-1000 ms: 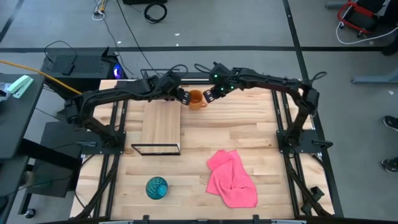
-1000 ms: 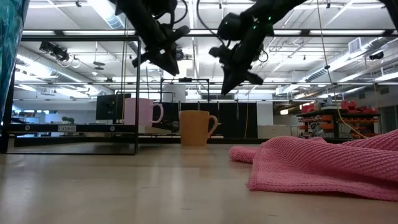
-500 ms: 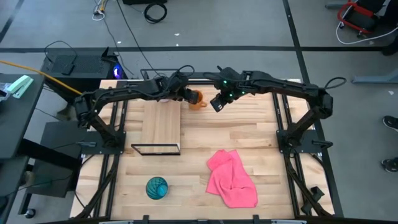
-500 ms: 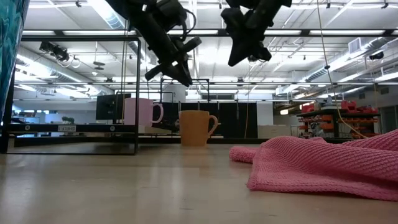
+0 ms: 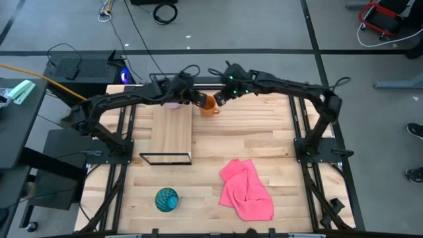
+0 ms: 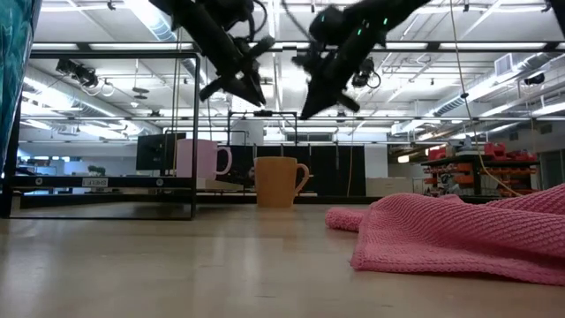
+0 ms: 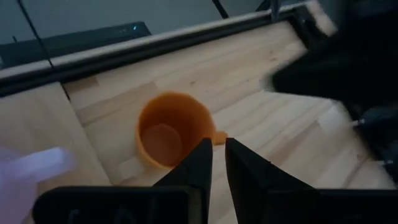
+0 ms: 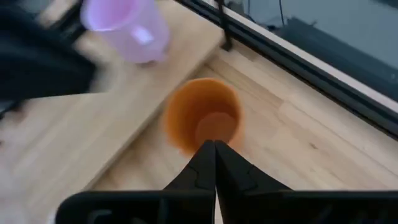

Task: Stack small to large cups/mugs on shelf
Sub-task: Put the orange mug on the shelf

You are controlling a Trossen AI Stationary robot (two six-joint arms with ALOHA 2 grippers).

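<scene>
The orange mug stands upright on the tabletop just right of the shelf's far end; it also shows in the low view. The pale purple mug stands on the shelf's far end. The teal patterned cup stands near the table's front left. My left gripper hangs in the air above the orange mug's left side, its fingers almost together. My right gripper hangs shut above the mug's right side. Neither touches anything.
A pink cloth lies crumpled at the table's near right. The shelf's black frame stands at its near end. The teal cup stands close in front of the low camera.
My right gripper rose and drew away from the orange mug toward the table's right and near side, then came back down over the mug. My left gripper dipped slightly toward the mug and drew back. Both mugs have stayed in place.
</scene>
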